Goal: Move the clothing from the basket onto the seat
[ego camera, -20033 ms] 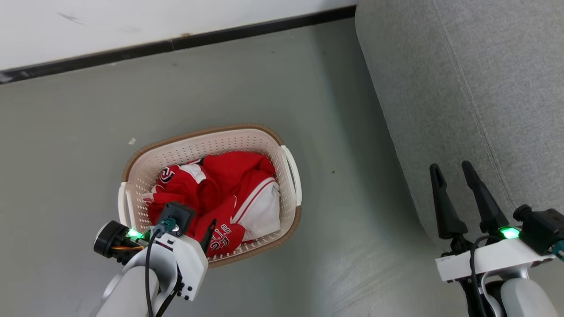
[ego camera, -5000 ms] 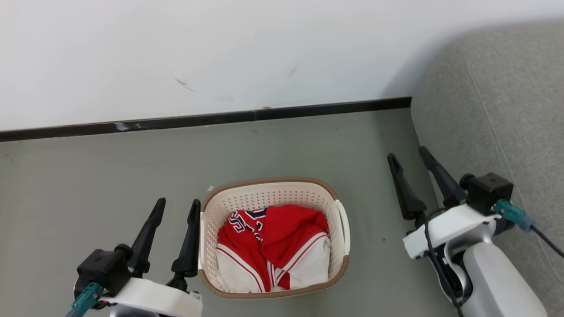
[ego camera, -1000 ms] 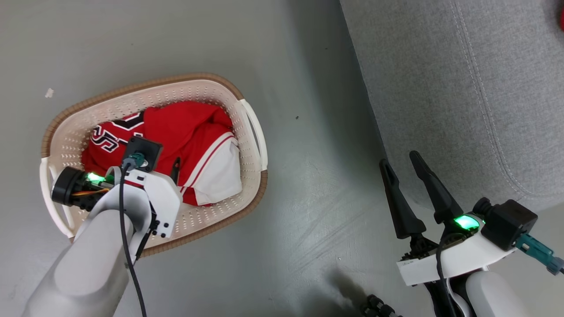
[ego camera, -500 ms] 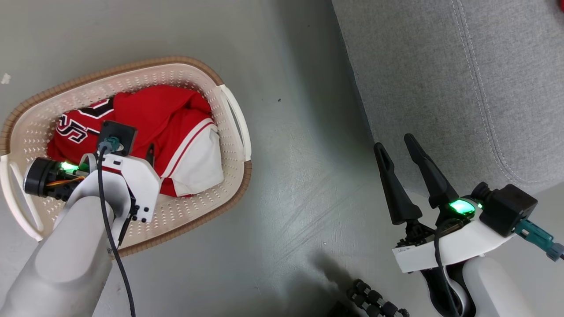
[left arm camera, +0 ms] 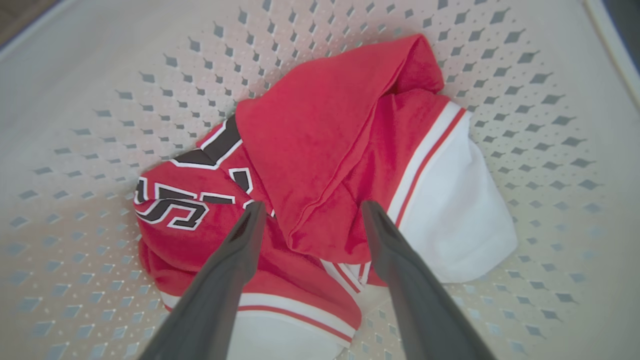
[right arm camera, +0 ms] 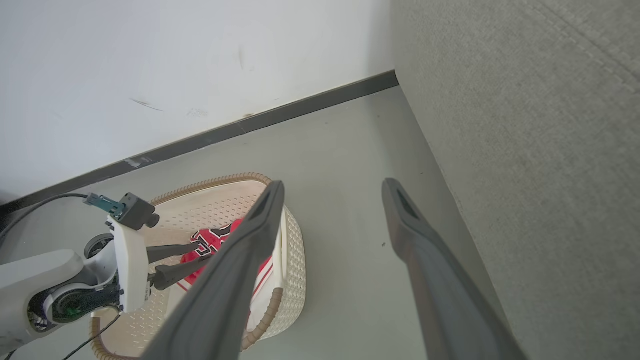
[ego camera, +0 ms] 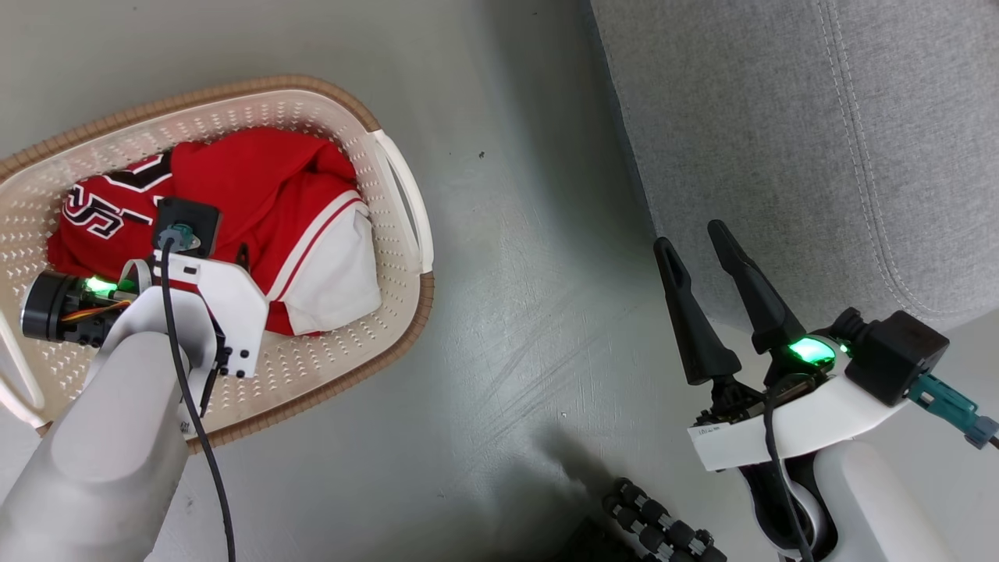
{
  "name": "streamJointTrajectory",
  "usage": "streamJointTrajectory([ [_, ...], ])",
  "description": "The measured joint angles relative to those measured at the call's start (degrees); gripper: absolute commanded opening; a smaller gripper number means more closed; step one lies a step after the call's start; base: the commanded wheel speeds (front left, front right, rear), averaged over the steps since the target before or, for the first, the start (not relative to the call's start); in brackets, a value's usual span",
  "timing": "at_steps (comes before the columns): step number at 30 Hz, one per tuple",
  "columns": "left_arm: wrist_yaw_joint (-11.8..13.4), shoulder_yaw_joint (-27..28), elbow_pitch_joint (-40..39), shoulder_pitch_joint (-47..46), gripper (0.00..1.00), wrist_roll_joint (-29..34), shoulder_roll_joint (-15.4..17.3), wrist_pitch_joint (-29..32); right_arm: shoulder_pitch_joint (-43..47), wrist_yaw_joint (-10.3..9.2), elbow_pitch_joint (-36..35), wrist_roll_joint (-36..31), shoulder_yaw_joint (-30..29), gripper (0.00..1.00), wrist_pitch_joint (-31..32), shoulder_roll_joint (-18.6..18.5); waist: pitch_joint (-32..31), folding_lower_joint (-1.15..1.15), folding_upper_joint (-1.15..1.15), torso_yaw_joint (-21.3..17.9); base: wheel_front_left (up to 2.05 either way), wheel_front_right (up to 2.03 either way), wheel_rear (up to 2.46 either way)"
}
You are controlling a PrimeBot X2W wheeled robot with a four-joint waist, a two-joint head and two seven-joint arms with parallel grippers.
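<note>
Grey floor [ego camera: 515, 312] meets white wall [right arm camera: 175, 60] at a dark skirting strip [right arm camera: 300, 107]. The seat [ego camera: 819, 140] stands at right. The basket [ego camera: 312, 367] rests on the floor, containing the red clothing [ego camera: 273, 179]. The left tool [left arm camera: 312, 206]: released, over the clothing. The right tool [ego camera: 690, 236]: released, beside the seat.

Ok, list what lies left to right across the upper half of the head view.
Oval cream perforated plastic basket holding the red-and-white jersey clothing → grey floor → large grey woven-fabric sofa seat.

Jersey and shorts [left arm camera: 320, 140] lie in the laundry basket [left arm camera: 100, 75], just ahead of my left claw [left arm camera: 313, 207]; sofa cushion [ego camera: 780, 117] right of my right claw [ego camera: 690, 234].
</note>
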Motion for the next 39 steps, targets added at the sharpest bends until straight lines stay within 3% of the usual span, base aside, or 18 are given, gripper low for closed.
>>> streamJointTrajectory([
  [39,0.91,1.91,3.94,-4.19,1.0,-0.78,-1.25,-0.16,-1.56,0.0,0.23,-0.14,0.32,1.0,0.0,0.05,6.11,0.0,0.0,-0.77,0.0,0.0,0.0],
])
